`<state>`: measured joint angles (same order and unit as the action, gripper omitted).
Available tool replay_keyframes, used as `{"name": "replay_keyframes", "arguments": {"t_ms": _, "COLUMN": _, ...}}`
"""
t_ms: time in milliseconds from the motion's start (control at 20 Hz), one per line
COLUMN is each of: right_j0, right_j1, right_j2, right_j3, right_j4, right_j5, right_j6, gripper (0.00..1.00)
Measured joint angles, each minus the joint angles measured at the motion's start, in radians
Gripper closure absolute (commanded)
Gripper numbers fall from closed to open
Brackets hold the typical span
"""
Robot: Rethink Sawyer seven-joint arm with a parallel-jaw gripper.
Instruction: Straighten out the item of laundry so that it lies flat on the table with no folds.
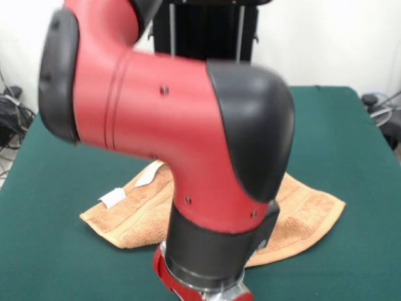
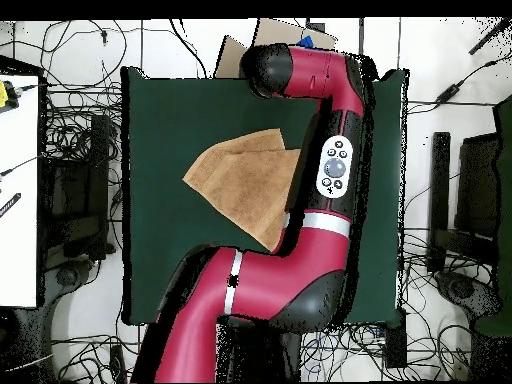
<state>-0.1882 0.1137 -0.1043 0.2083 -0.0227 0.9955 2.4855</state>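
Observation:
The item of laundry, an orange-tan towel, lies near the middle of the green table. Its middle is hidden behind my red and black arm in the front view. Two small white tags show at its left edge, and that edge looks thick and doubled over. In the overhead view the arm reaches over the towel's right side toward the table's top edge. No gripper shows in either view; the wrist runs out of the bottom of the front view.
Cables cover the floor all round the table. A white desk stands at the left of the overhead view. Dark equipment sits to the right of the table.

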Motion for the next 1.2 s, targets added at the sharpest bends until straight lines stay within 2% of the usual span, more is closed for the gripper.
{"name": "replay_keyframes", "arguments": {"t_ms": 250, "right_j0": -0.001, "right_j1": -0.134, "right_j2": 0.000, "right_j3": 0.125, "right_j4": 0.035, "right_j5": 0.000, "right_j6": 0.000, "gripper": 1.00}}
{"name": "replay_keyframes", "arguments": {"t_ms": 600, "right_j0": -0.002, "right_j1": -0.267, "right_j2": 0.000, "right_j3": 0.249, "right_j4": 0.052, "right_j5": -0.019, "right_j6": 0.000, "gripper": 1.00}}
{"name": "replay_keyframes", "arguments": {"t_ms": 1200, "right_j0": -0.004, "right_j1": -0.374, "right_j2": 0.000, "right_j3": 0.383, "right_j4": 0.053, "right_j5": -0.055, "right_j6": 0.000, "gripper": 1.00}}
